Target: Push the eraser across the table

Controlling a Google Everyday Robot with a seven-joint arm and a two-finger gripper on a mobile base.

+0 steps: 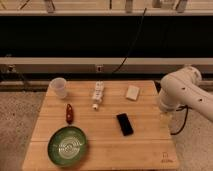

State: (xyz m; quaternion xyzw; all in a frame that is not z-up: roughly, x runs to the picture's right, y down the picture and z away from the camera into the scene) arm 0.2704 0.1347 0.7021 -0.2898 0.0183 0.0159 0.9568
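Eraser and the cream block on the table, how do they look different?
The eraser is black, the cream block pale. The eraser is longer and narrower; the block is shorter and squarer. The eraser lies in the middle of the table, the block near its far edge. Both lie flat and untouched; the gripper hangs by the table's right edge, apart from both.

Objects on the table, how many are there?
6: cup back left, power strip back middle, cream block back right, pepper left, plate front left, eraser right of centre. None looks hidden. End effector hangs by the table's right edge.
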